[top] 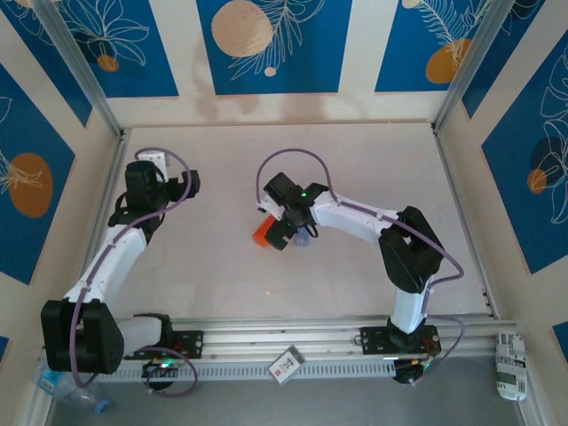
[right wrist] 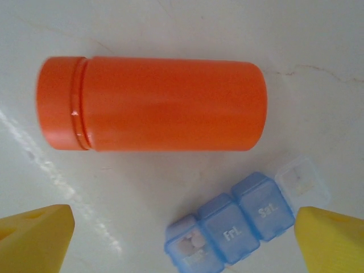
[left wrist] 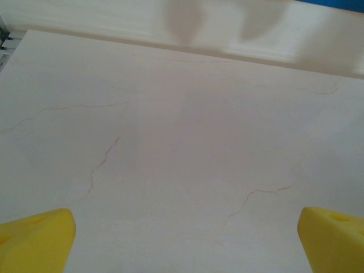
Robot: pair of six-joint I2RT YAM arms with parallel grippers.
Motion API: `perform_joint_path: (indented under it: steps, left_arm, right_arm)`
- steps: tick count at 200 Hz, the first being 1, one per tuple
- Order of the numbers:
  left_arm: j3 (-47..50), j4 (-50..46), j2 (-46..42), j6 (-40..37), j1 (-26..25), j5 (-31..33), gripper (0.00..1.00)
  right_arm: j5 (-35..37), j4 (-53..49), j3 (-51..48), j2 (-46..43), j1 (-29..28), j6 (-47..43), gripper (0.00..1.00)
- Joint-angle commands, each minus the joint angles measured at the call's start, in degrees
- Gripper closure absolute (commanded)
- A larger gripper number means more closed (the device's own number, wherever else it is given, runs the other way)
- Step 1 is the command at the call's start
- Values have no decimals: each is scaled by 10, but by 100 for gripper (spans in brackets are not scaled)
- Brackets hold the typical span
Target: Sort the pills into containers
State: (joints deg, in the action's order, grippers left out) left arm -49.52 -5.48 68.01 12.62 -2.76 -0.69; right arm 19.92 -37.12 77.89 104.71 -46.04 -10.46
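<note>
On the bench (top: 355, 169), the left end effector (left wrist: 183, 242) hangs with fingers apart. The right end effector (right wrist: 185, 230), also apart, hovers over the orange bottle (right wrist: 153, 103) lying sideways. Just beside the bottle lie the blue containers (right wrist: 239, 224), with pills (right wrist: 192, 243) in a closed compartment.

1. It was a lab robot cell: a pale veined stone-look tabletop (top: 222, 284) lay under the right claw (right wrist: 183, 227).
2. Blue wall panels printed with white leaves and orange discs (top: 266, 44) stood beyond the claw.
3. A grooved aluminium rail (top: 293, 334) ran by the arm bases.
</note>
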Motion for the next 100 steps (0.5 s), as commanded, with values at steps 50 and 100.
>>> perform_joint_path:
  steps: [50, 100]
  left_arm:
    - [-14, 6, 15, 39, 17, -41, 0]
    - [-16, 9, 29, 52, 20, -57, 0]
  right_arm:
    - [99, 53, 37, 99, -42, -136, 1]
    - [134, 90, 65, 131, -50, -184, 1]
